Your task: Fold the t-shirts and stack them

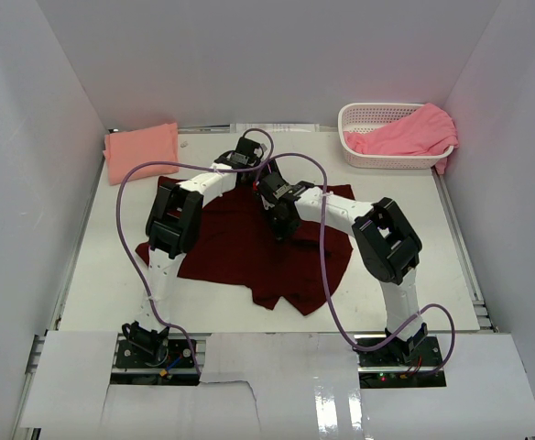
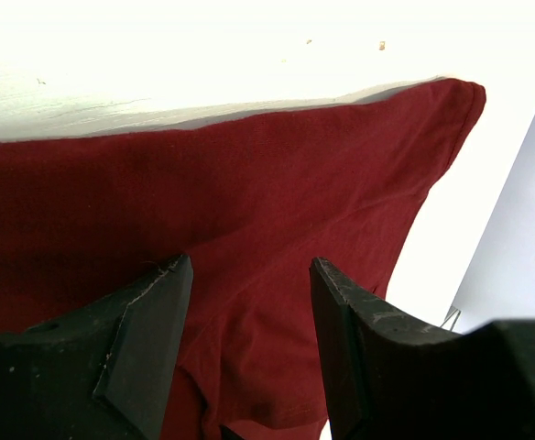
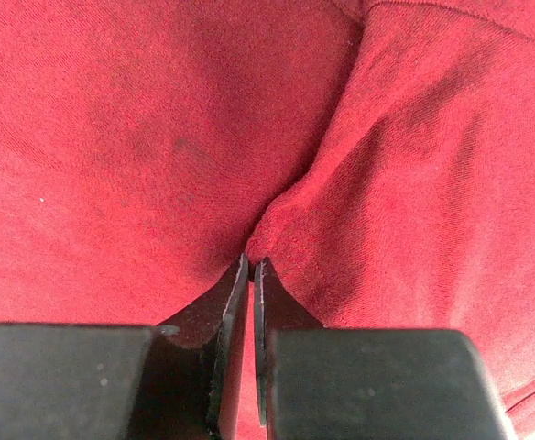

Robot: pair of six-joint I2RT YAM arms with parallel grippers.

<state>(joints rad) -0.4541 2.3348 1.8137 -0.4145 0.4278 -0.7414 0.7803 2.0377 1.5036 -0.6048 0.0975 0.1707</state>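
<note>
Maroon t-shirt (image 1: 249, 257): spread rumpled mid-table, fold seemingly just starting. Right gripper (image 3: 251, 261) pinched shut on a tuck of its cloth; left gripper (image 2: 249, 275) gaping above the far hem. Next, probably: close left on that hem, then lift both evenly.

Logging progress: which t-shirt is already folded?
The salmon-peach t-shirt, far left; the maroon t-shirt lies spread out, the pink t-shirt is bunched in the basket.
</note>
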